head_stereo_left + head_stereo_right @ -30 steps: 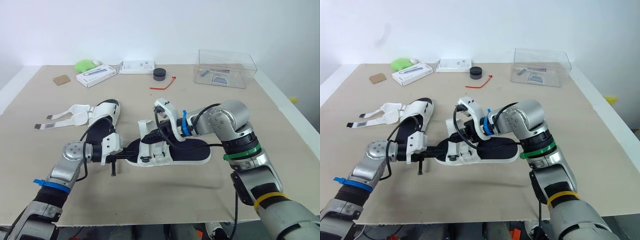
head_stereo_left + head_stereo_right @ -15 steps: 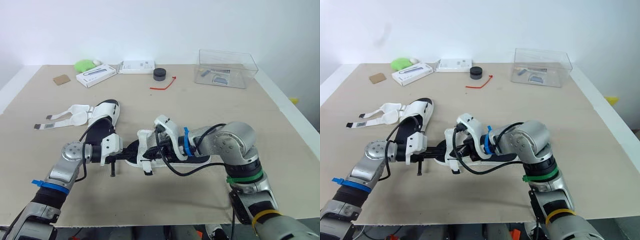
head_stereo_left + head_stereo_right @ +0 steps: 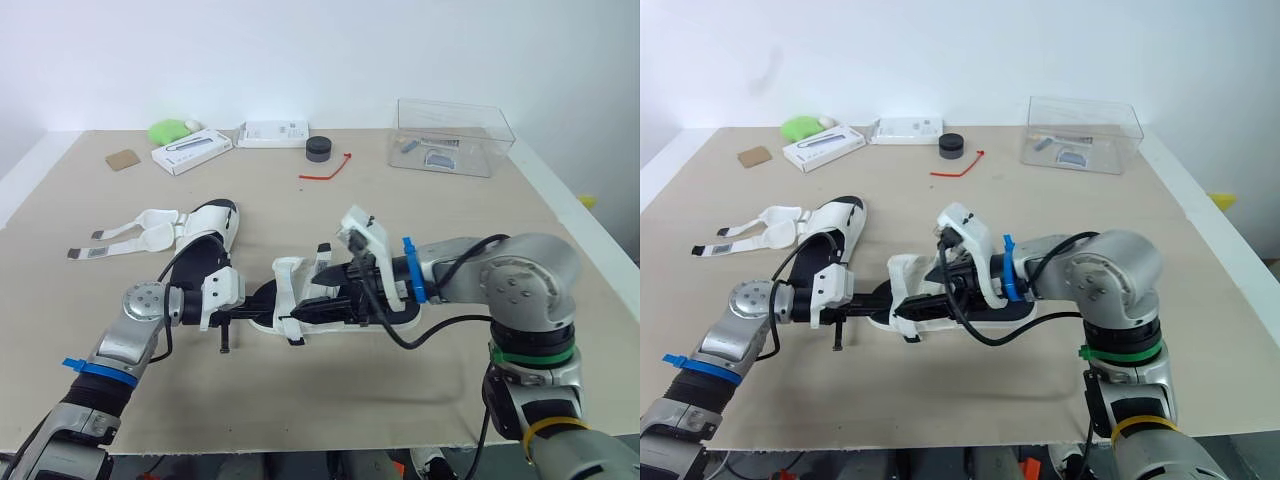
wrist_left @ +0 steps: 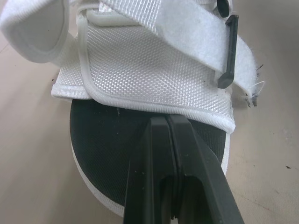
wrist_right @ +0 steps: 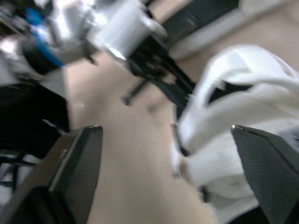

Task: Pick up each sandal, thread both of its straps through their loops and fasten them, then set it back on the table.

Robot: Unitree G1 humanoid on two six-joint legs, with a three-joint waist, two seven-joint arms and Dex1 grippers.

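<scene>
White webbing and a black footbed mark the sandal (image 3: 291,288) lying on its sole in the middle of the tan table (image 3: 420,220), toe toward the robot's left. The left arm reaches in low from the near left corner, forearm angled up across the table, and the left gripper (image 4: 169,125) has its two black fingers pressed together with only a thin seam between them. They lie over the toe end of the footbed, their tips just short of the front strap (image 4: 154,70) (whether they bear down on it or merely rest there cannot be told). The right arm bends sharply at the elbow and swings back toward the robot's left, so its wrist lies along the sandal above the heel half. The right gripper (image 3: 320,288) has its fingers spread wide, one above and one below the white straps, which sit in the gap between them without being pinched. That wrist and its cable cover the middle of the sandal, so the loops and strap ends there are hard to make out. A second sandal (image 3: 208,232) lies well apart toward the far left, its straps (image 3: 135,236) splayed flat on the table. A clear box (image 3: 452,137) stands at the far right.
</scene>
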